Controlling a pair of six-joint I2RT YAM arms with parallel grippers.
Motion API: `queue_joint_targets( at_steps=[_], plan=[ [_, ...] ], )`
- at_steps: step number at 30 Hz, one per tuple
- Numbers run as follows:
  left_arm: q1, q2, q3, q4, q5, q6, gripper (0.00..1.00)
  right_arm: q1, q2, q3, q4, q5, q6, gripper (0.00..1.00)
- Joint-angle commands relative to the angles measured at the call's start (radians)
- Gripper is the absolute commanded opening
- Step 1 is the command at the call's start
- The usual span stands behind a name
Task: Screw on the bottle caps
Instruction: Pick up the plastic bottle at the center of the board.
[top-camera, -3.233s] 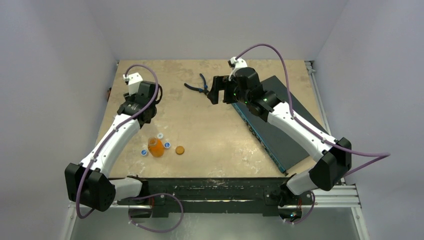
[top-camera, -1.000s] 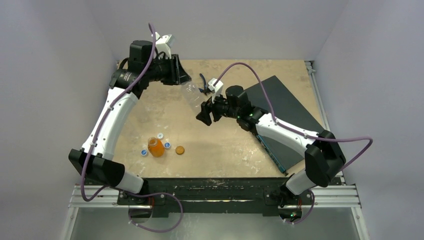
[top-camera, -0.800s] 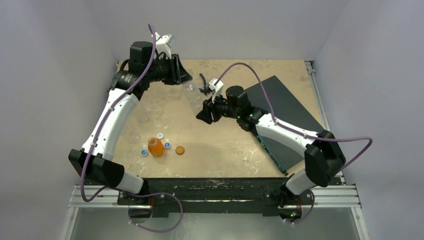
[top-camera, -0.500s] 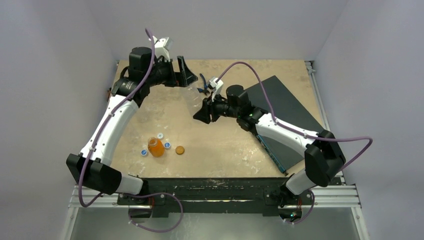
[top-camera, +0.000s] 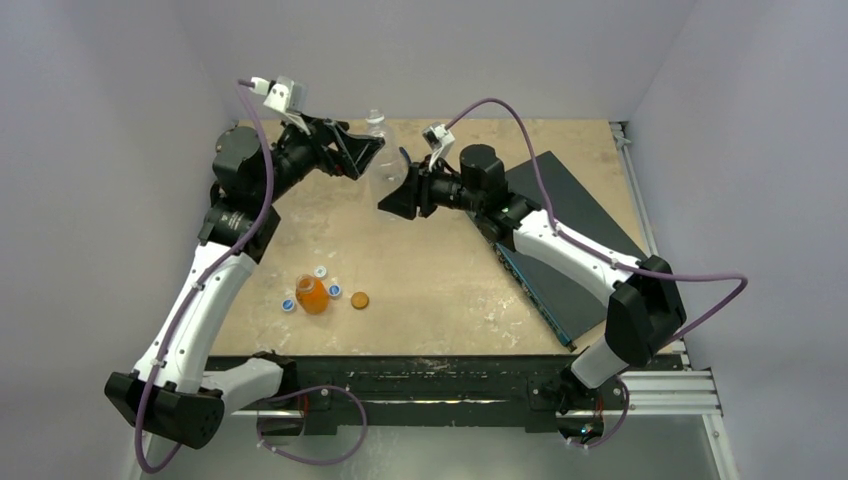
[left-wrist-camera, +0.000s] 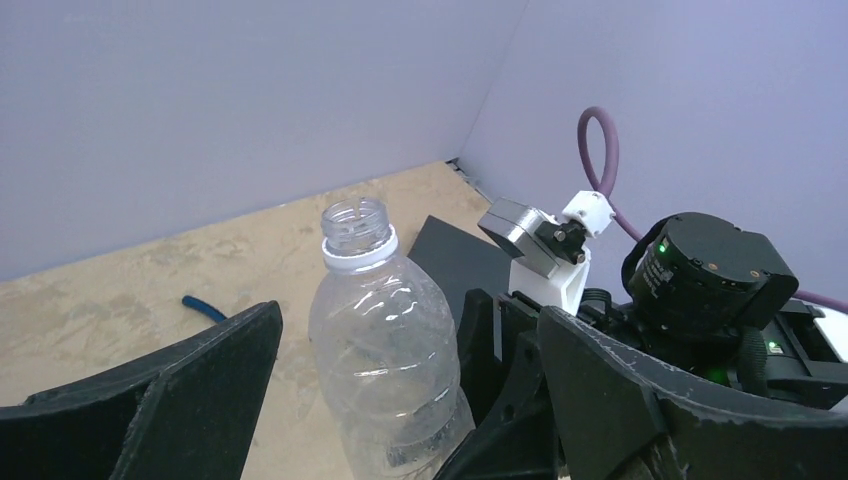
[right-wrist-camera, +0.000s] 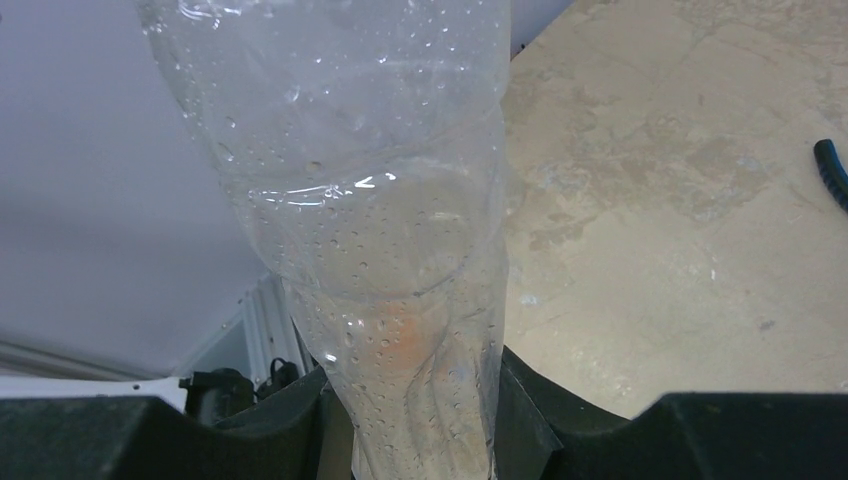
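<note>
the right gripper (right-wrist-camera: 415, 400) is pinched on the lower body of a clear bottle (left-wrist-camera: 385, 340), holding it upright and apparently off the table (top-camera: 430, 260), though the clear plastic is too faint from overhead to be sure. the left gripper (top-camera: 358, 152) stands wide open on either side of the bottle, touching nothing. the neck is bare; the bottle caps (top-camera: 334, 291) lie well apart from it, by the orange bottle (top-camera: 312, 296). the thin wall looks squeezed, so the bottle could buckle or swivel in this single low grip. a careless left finger could knock it askew.
</note>
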Motion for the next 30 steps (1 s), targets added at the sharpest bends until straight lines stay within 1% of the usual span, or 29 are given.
queue_joint_targets(
  at_steps=[1, 4, 8, 12, 16, 24, 30],
  plan=[
    [0.003, 0.048, 0.000, 0.080, 0.057, -0.037, 1.00, 0.000, -0.010, 0.045, 0.091, -0.046, 0.115, 0.33],
    [0.003, 0.065, -0.022, 0.099, 0.050, -0.074, 1.00, -0.001, -0.023, 0.033, 0.139, -0.047, 0.181, 0.33],
    [0.003, 0.041, -0.086, 0.180, 0.059, -0.119, 1.00, -0.002, -0.035, 0.024, 0.183, -0.033, 0.244, 0.33],
    [0.002, 0.033, -0.135, 0.251, 0.118, -0.167, 1.00, -0.003, -0.028, 0.027, 0.213, -0.015, 0.276, 0.34],
    [0.002, 0.034, -0.175, 0.311, 0.128, -0.199, 0.98, -0.002, -0.009, 0.026, 0.238, -0.010, 0.300, 0.34],
    [0.001, 0.079, -0.193, 0.377, 0.145, -0.253, 0.76, -0.001, 0.003, 0.014, 0.254, 0.022, 0.305, 0.34],
    [-0.004, 0.115, -0.197, 0.397, 0.161, -0.263, 0.72, 0.000, 0.025, 0.019, 0.258, 0.015, 0.300, 0.34]
  ],
)
